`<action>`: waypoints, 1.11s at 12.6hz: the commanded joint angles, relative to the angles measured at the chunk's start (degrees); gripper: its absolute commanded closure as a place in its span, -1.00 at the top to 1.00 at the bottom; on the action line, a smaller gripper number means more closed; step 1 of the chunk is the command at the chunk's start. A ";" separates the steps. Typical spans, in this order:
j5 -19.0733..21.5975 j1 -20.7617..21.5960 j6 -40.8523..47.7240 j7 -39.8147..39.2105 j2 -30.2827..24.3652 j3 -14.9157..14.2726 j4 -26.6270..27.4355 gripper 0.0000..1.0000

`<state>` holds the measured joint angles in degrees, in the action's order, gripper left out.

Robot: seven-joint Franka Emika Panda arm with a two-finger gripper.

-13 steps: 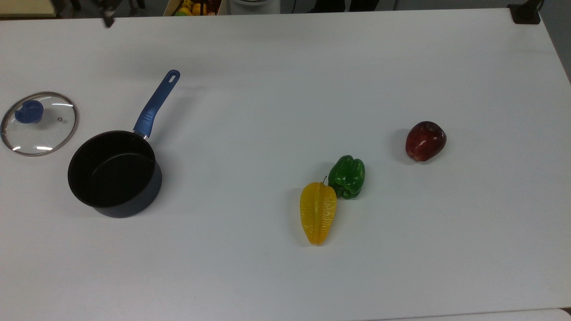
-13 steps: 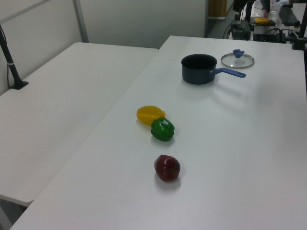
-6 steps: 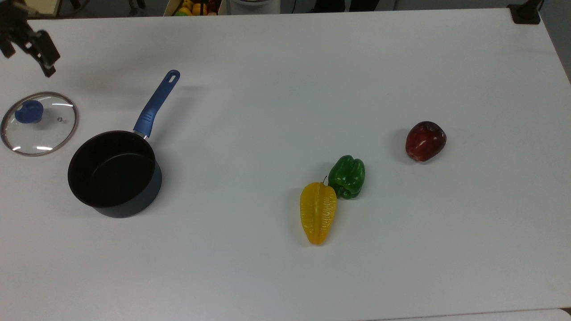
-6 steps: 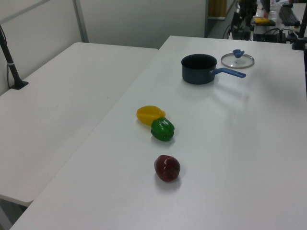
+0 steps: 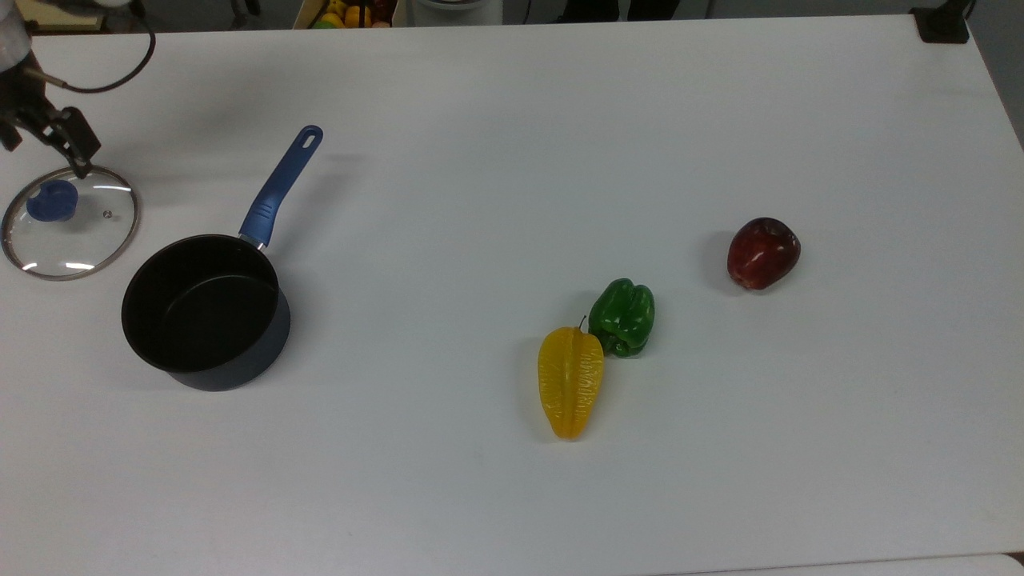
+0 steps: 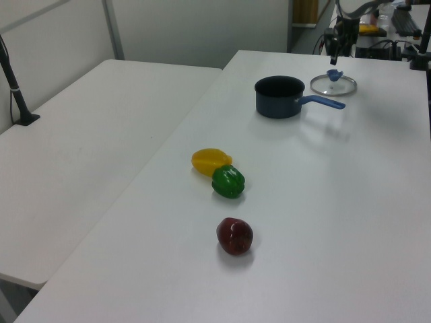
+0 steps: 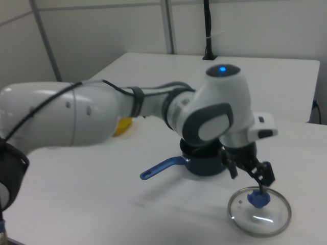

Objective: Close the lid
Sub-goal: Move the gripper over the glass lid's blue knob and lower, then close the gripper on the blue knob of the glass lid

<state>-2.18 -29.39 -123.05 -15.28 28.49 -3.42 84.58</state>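
Note:
The lid (image 5: pixel 88 240), clear glass with a metal rim and a blue knob (image 5: pixel 51 200), lies flat on the white table at the top view's left. Beside it stands the black saucepan (image 5: pixel 204 308), uncovered, its blue handle (image 5: pixel 280 186) pointing away. My gripper (image 5: pixel 44 156) hangs open just above the knob, one finger (image 5: pixel 78 142) to each side and clear of it. The right view has the gripper (image 7: pixel 250 176) over the knob (image 7: pixel 257 198) of the lid (image 7: pixel 271 217). In the left view the gripper (image 6: pixel 335 52) hovers over the lid (image 6: pixel 342 85), behind the saucepan (image 6: pixel 279 95).
A yellow starfruit (image 5: pixel 570 382) touches a green pepper (image 5: pixel 622 317) mid-table, and a red apple (image 5: pixel 762 253) sits further to the top view's right. A box of fruit (image 5: pixel 348 12) and a black post mount (image 5: pixel 944 24) stand at the far edge.
My gripper has come in from beyond the table's far edge and dropped down over the lid's knob. The lid, the saucepan and the fruit have stayed where they were.

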 commanded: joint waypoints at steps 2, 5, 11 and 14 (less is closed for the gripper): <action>0.24 -0.85 -5.62 -1.60 3.77 0.34 -0.82 1.00; 0.59 -1.46 -7.72 -1.07 4.99 0.43 -0.74 1.00; 1.65 -2.25 -10.64 1.11 6.67 0.43 0.32 0.85; 2.08 -2.60 -10.55 7.17 6.67 0.34 0.67 0.79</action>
<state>-1.26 -31.46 -132.66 -12.02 35.47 -3.39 84.59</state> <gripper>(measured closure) 0.101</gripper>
